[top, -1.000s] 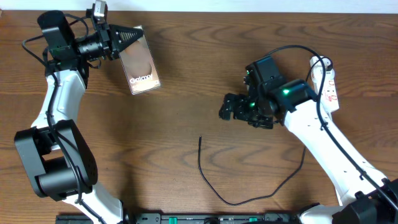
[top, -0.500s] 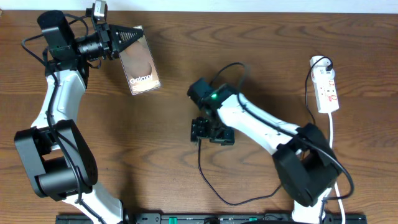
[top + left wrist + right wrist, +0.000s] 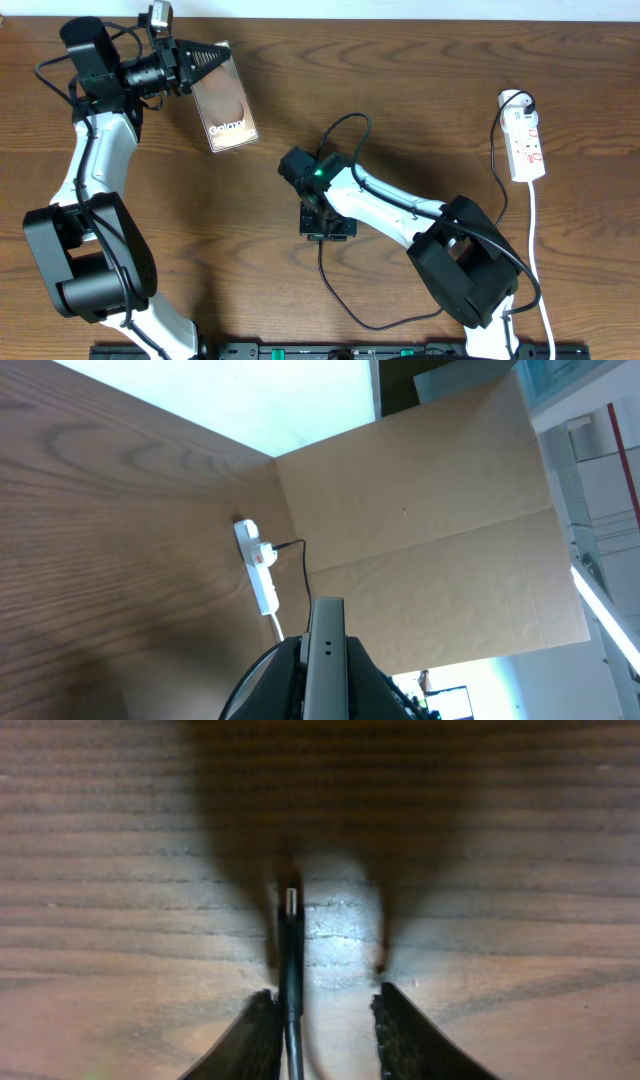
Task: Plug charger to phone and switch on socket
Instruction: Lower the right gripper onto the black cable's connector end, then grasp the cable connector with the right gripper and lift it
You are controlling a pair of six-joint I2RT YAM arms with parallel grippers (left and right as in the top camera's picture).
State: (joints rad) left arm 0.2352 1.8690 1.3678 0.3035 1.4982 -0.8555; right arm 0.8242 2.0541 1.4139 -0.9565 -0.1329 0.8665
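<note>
The phone (image 3: 228, 100), a bronze-grey slab with "Galaxy" lettering, is held up flat at the far left, with my left gripper (image 3: 220, 56) shut on its top end. In the left wrist view its thin edge (image 3: 325, 650) stands between the two fingers. The charger, a thin black cable (image 3: 330, 285), lies curved on the wood at centre front. My right gripper (image 3: 325, 225) is down over the cable's free end. In the right wrist view the plug tip (image 3: 290, 905) lies against the left finger (image 3: 255, 1030), and the right finger (image 3: 415, 1035) stands apart from it. The white socket (image 3: 525, 140) lies far right.
A black plug (image 3: 515, 100) sits in the socket's far end and its white cord (image 3: 535, 230) runs toward the front edge. The socket (image 3: 262, 570) also shows in the left wrist view against a cardboard wall (image 3: 420, 510). Bare wood lies between phone and cable.
My right arm swung from near the socket leftward to the cable's free end and came down over it, its jaws narrowing around the plug tip. The left arm and phone stayed still.
</note>
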